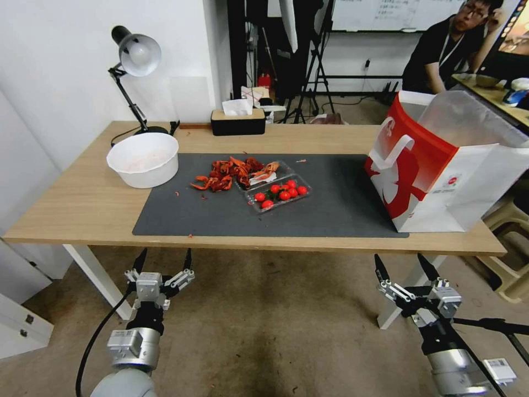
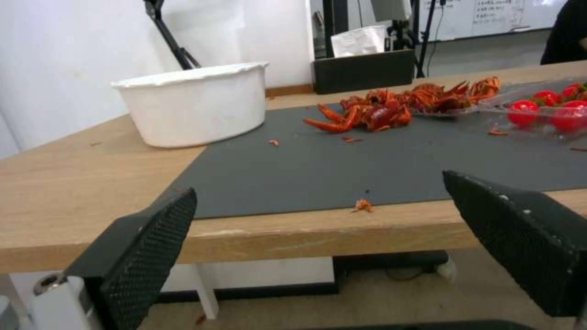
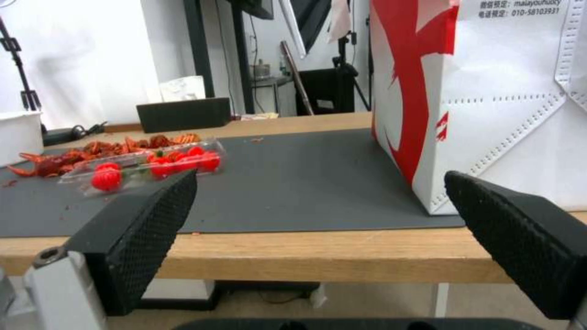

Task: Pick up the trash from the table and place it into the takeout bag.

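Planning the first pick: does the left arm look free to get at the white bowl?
Probably yes. The left tool hangs open below the table edge, and nothing stands between that edge and the white bowl.

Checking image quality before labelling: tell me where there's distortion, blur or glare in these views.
Head view: wide-angle bending bows the table edge; the takeout bag top looks washed out. Left wrist view: left gripper fingers are soft, the crayfish shells are sharper. Right wrist view: right gripper fingers blur, the tomato tray is slightly soft.
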### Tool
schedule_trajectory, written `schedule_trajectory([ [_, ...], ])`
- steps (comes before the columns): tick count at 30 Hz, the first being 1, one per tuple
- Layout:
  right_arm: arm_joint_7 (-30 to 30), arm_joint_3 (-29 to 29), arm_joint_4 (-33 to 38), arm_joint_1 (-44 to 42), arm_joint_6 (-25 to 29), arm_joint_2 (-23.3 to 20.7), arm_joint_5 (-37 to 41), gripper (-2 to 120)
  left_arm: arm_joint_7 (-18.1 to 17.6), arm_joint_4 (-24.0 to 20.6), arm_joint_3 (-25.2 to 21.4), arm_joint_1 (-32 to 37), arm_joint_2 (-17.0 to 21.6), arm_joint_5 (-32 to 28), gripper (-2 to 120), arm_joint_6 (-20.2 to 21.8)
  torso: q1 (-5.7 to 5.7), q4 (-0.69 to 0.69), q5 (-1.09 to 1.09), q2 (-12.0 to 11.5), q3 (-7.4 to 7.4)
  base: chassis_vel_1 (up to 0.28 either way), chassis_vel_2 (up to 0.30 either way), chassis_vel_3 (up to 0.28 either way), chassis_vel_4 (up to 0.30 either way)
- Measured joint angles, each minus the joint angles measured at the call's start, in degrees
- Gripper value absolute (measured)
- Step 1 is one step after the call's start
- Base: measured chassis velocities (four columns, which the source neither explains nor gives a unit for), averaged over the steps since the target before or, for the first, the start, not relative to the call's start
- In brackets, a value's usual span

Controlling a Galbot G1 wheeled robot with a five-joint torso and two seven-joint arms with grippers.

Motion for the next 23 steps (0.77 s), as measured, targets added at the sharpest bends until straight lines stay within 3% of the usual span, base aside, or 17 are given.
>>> schedule_trajectory([
  [23,-0.08,0.11,-0.02,-0.03,0.23,0.02,-0.04,100,-0.02,-0.07,0.15,-0.19,0.08,-0.18,100,0.24,0.0,0.01,-0.01,0.0,0.0,0.0,0.0,0.0,0.0],
])
